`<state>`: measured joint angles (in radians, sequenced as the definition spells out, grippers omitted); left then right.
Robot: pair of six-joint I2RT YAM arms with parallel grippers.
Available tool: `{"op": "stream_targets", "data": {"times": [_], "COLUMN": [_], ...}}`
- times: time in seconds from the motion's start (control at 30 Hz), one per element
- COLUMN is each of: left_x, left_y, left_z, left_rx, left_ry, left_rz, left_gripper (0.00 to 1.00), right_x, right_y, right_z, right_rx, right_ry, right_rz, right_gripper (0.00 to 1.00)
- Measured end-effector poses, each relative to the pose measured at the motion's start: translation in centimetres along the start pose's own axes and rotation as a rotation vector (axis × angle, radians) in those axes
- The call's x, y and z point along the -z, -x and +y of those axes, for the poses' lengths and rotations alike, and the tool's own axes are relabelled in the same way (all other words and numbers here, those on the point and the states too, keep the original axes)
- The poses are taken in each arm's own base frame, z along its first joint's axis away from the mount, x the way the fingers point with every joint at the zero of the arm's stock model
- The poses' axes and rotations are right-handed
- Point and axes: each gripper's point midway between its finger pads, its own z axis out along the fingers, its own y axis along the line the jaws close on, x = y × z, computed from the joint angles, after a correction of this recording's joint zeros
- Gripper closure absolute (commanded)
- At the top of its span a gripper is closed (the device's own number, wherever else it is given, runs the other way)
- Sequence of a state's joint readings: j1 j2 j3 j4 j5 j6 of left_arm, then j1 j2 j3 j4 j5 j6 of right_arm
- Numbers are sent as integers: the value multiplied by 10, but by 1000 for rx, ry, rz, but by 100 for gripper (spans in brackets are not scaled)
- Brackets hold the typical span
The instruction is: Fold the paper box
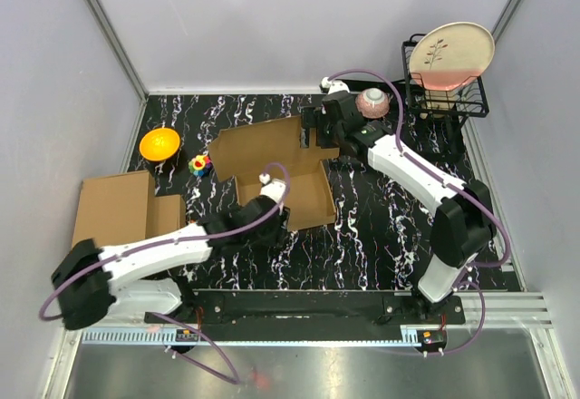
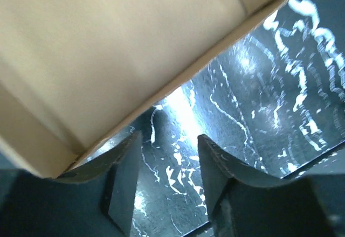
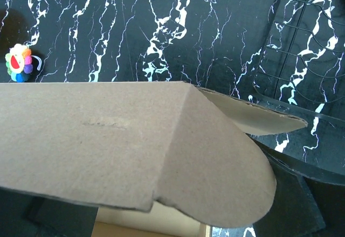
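Left pincer (image 2: pixel 170 167) open at paper box (image 1: pixel 308 195) near wall, likely bracing | right pincer (image 1: pixel 317 132) at far flap (image 3: pixel 108 151), fully open | flap raised, probably for folding

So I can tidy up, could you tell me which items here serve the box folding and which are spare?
In use: cardboard box.
Lying about: flat cardboard, orange bowl, colourful toy, pink bowl, wire rack, plate.
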<state>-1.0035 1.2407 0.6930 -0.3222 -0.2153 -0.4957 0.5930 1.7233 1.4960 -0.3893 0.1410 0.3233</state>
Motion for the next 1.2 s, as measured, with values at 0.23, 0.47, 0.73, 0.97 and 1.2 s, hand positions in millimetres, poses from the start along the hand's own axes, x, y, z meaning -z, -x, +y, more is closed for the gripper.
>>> {"op": "stream_targets", "data": {"times": [0.23, 0.47, 0.73, 0.97, 1.2], "left_x": [79, 108, 104, 51, -2], "left_y": [78, 97, 65, 46, 84], "left_z": [38, 150, 240, 285, 305], "left_rx": [182, 501, 714, 847, 897], "left_ry": [114, 492, 775, 849, 815], "left_rz": [-382, -490, -389, -193, -169], "left_gripper": [39, 41, 41, 42, 41], "right_x": [9, 16, 10, 16, 18], "right_y": [6, 2, -23, -27, -26], "right_z": [1, -2, -10, -11, -7], "right_rx": [-1, 3, 11, 9, 3], "right_ry": [7, 7, -12, -3, 21], "right_rz": [-16, -15, 38, 40, 29], "right_gripper": [0, 0, 0, 0, 0]}}
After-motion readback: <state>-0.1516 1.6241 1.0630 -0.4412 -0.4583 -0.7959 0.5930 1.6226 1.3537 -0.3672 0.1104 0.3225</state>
